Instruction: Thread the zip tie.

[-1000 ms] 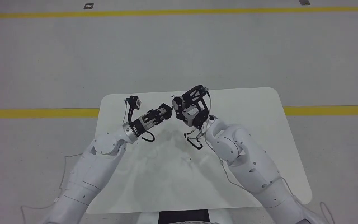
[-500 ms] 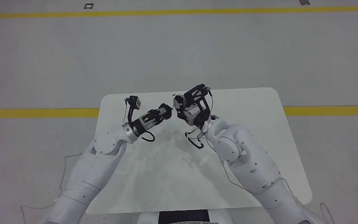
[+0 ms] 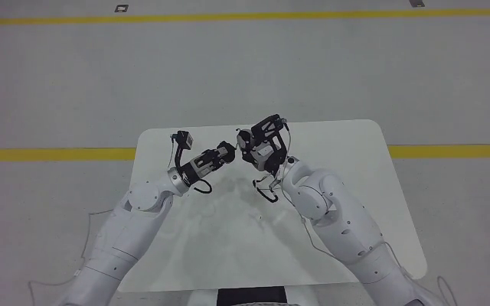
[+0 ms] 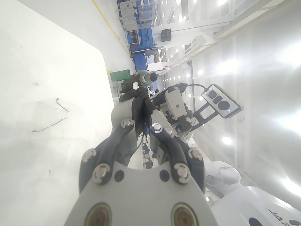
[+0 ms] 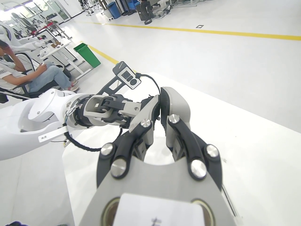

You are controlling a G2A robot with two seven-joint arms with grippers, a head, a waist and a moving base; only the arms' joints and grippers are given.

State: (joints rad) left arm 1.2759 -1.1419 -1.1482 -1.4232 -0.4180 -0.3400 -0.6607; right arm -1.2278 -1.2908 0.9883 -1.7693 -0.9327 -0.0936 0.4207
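Zip tie (image 5: 159, 118) is hard to make out. I take it for the small dark nub pinched at the seam of the right gripper (image 5: 160, 111), whose fingers are pressed together. The left gripper (image 4: 141, 109), fingers likewise closed, meets it tip to tip above the far part of the white table (image 3: 352, 145). Being light, thin, springy and slick, the tie is probably best held just behind the tail tip and beside the head. A thin dark strand (image 4: 50, 125) lies bent on the table below.
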